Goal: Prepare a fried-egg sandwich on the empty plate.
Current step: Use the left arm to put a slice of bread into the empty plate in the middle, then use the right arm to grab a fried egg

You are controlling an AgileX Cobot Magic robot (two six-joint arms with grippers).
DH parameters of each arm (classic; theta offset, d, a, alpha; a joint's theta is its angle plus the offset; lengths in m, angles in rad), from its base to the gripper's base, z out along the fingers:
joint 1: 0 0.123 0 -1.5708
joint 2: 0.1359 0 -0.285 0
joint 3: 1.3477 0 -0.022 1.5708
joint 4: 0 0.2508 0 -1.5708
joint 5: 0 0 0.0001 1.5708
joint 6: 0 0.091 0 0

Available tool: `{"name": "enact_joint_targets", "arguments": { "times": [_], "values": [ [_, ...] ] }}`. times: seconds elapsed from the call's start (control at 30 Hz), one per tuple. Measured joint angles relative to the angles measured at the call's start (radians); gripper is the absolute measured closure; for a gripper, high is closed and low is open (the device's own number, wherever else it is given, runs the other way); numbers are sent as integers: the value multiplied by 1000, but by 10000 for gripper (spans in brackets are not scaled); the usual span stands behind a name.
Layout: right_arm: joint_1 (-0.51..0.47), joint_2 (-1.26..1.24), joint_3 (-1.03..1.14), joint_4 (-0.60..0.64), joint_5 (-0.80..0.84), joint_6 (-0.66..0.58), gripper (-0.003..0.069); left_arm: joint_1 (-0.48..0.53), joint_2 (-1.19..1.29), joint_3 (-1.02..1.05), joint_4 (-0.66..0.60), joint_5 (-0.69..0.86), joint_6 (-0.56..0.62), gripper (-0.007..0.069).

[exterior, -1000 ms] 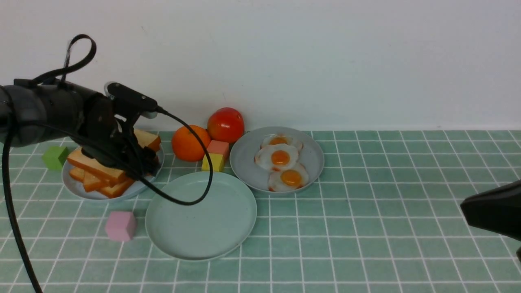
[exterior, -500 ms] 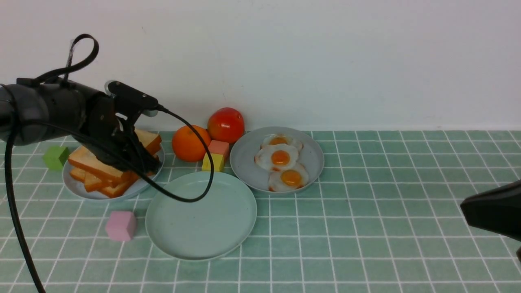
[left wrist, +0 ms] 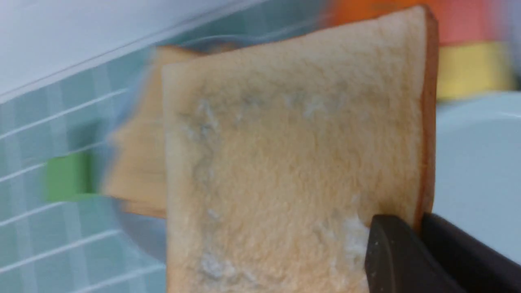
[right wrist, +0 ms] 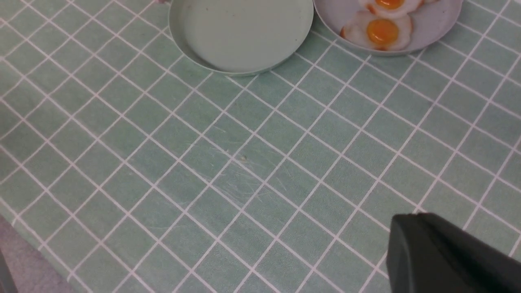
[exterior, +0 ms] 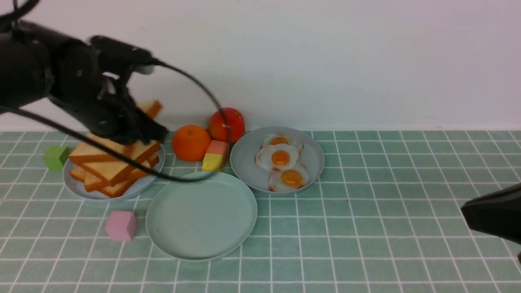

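Three fried eggs (exterior: pixel 281 162) lie on one grey-blue plate (exterior: pixel 248 162); toast slices (exterior: pixel 108 169) pile on a second grey-blue plate (exterior: pixel 73 183), the mint-green plate (exterior: pixel 201 215) just before both. Left gripper (left wrist: pixel 419 230) pinches one raised slice (left wrist: pixel 293 154) by its crust above the pile, mostly hidden behind the arm (exterior: pixel 49 77). Right gripper (exterior: pixel 468 213), closed, hangs well apart. A cable (exterior: pixel 175 179) crosses the tomato (exterior: pixel 236 122).

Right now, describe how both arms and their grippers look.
The left arm is bulky, rounded and matte black, with a black camera bar on top and a black cable trailing from it. The left gripper has flat, matte black fingers. Of the right gripper only a plain black wedge shows. No markings are visible.
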Motion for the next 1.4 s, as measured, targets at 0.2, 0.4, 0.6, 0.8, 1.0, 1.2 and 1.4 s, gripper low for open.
{"name": "enact_joint_targets", "arguments": {
  "times": [0.2,0.4,0.6,0.8,1.0,1.2,1.4],
  "values": [
    [0,0,0,0,-2,0,640,-244,25,89,-4,24,-22,586],
    [0,0,0,23,0,0,637,-288,160,98,78,-27,-79,586],
    [0,0,0,29,18,0,599,-288,226,98,161,-49,-120,575],
    [0,0,0,28,5,0,421,-288,232,98,167,-65,-123,378],
    [0,45,0,31,-154,50,280,-300,143,98,113,-54,-129,74],
    [0,260,-55,42,-246,72,339,-371,-160,98,47,-41,-225,153],
    [-42,616,-252,96,-172,61,397,-377,-518,148,58,-7,-347,579]
  ]
}}
